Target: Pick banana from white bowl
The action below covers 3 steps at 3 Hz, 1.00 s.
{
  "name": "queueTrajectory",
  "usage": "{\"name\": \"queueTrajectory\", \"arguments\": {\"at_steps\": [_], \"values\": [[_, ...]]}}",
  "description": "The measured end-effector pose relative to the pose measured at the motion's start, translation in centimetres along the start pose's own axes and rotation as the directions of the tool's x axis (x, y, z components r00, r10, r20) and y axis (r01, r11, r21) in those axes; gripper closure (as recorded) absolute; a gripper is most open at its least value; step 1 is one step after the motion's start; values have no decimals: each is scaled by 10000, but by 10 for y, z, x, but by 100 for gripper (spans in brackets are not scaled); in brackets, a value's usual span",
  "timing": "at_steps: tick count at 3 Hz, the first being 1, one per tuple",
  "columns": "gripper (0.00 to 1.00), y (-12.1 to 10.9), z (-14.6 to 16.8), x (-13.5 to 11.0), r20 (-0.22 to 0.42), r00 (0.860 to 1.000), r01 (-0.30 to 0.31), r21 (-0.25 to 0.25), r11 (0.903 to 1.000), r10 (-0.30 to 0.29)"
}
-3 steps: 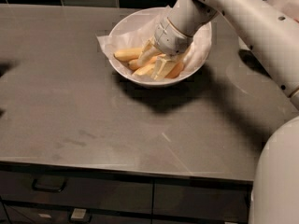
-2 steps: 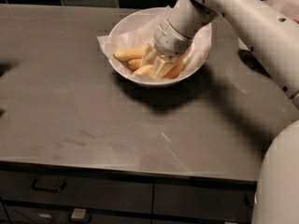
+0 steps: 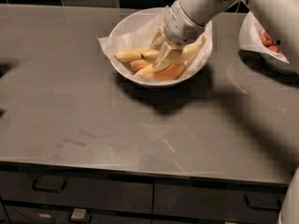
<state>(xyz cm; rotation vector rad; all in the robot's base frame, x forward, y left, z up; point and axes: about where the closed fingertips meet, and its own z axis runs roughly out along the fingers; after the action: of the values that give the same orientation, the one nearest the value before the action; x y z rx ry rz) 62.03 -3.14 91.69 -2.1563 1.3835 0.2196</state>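
The white bowl (image 3: 122, 28), lined with crinkled white paper, stands at the back middle of the grey counter. Several bananas lie in it. The banana (image 3: 188, 53), thick and pale yellow, runs across the bowl's middle towards the right rim. My gripper (image 3: 160, 55) reaches down into the bowl from the upper right and sits right on the left part of that banana, hiding some of it. A slimmer banana (image 3: 127, 55) lies to the left of the gripper, and a more orange one (image 3: 169, 72) lies at the bowl's front.
A second white bowl with small red pieces (image 3: 262, 37) stands at the right edge, partly behind my arm (image 3: 205, 1). The counter's front edge (image 3: 140, 169) runs above drawers with dark handles (image 3: 46, 186). A dark tiled wall is behind the bowl.
The gripper has closed and risen a little in the bowl over the bananas.
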Motion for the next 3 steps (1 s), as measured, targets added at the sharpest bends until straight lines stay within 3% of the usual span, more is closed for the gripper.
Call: {"name": "queueTrajectory", "arguments": {"at_steps": [1,2,3], "values": [[100,-3,-44,-9,210,9979,-634,784,9949,619],[100,10,-78,-25,610,9889,-1425,1339,9807,1353],[100,39,-103,-41,1319,9609,-2642,1737,9487,2435]]}}
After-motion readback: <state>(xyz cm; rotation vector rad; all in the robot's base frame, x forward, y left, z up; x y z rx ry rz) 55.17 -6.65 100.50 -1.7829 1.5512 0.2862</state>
